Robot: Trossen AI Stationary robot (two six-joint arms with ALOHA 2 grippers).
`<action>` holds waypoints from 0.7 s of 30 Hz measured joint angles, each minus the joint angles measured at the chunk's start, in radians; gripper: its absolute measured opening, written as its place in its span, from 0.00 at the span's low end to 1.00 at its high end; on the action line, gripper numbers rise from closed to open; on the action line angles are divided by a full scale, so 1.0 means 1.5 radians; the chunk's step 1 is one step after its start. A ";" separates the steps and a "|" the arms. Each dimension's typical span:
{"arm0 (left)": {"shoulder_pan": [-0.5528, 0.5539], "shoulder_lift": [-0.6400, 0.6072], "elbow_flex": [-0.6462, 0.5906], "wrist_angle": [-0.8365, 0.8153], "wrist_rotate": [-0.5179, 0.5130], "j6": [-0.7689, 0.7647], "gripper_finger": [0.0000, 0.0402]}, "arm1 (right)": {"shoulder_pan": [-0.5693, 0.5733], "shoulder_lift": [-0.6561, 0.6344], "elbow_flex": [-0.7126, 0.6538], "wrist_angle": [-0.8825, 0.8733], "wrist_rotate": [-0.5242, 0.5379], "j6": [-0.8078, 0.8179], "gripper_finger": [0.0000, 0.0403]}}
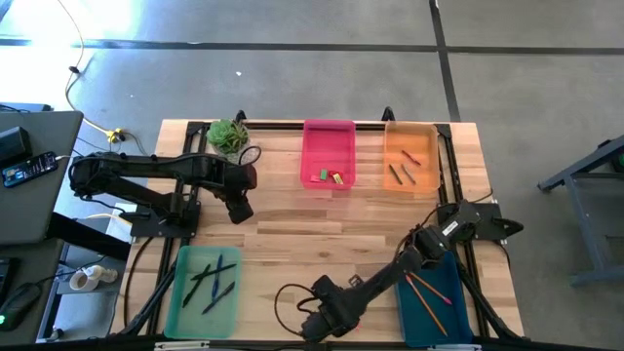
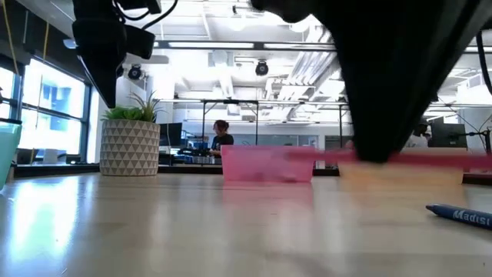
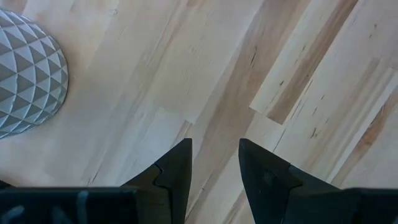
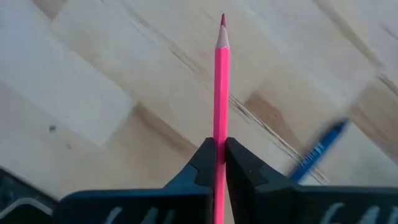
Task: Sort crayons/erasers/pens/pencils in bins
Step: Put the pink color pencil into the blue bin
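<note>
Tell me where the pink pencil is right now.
The long thin pink pencil is clamped in the right tool, low over the table's near edge, left of the dark teal plastic bin.

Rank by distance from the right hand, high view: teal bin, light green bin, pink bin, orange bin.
From the right hand, shut on a pink pencil at the table's near edge:
1. Teal bin, just to its right.
2. Light green bin, near-left corner.
3. Pink bin, far edge.
4. Orange bin, far right.

An open-plan office or lab: ceiling lights (image 2: 231, 45), desk monitors (image 2: 171, 132), a seated person (image 2: 221, 137) behind the table (image 2: 192, 223).
</note>
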 joint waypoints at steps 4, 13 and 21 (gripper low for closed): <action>-0.005 0.000 0.000 0.001 0.000 0.000 0.30 | 0.017 -0.019 0.001 -0.031 0.038 0.011 0.01; -0.007 0.000 0.000 0.006 0.000 -0.001 0.30 | 0.032 -0.064 -0.010 -0.102 0.086 0.046 0.01; -0.006 0.000 0.000 0.006 -0.011 0.000 0.30 | 0.028 -0.132 -0.090 -0.101 0.112 0.048 0.01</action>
